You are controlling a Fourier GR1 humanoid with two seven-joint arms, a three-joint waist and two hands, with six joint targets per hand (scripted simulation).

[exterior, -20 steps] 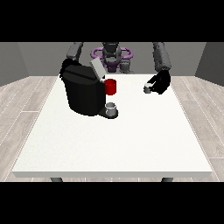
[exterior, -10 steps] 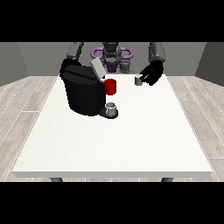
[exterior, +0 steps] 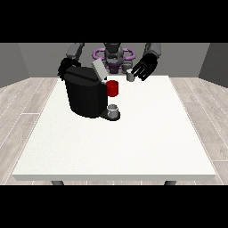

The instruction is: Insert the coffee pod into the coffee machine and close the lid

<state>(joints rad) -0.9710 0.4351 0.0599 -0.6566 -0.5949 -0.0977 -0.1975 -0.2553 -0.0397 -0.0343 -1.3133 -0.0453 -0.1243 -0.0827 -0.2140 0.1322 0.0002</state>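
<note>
Since the earlier frame, the hand at the view's right (exterior: 144,68) has carried the coffee pod (exterior: 130,76) nearer the coffee machine (exterior: 85,91), fingers pinching it; lid (exterior: 99,70) raised. The other hand (exterior: 65,67), behind the machine: cannot tell.

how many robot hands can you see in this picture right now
2. One hand is at the view's right, raised above the table's far edge with the small grey coffee pod at its fingers. The other hand is at the view's left, behind the black coffee machine, partly hidden.
</note>
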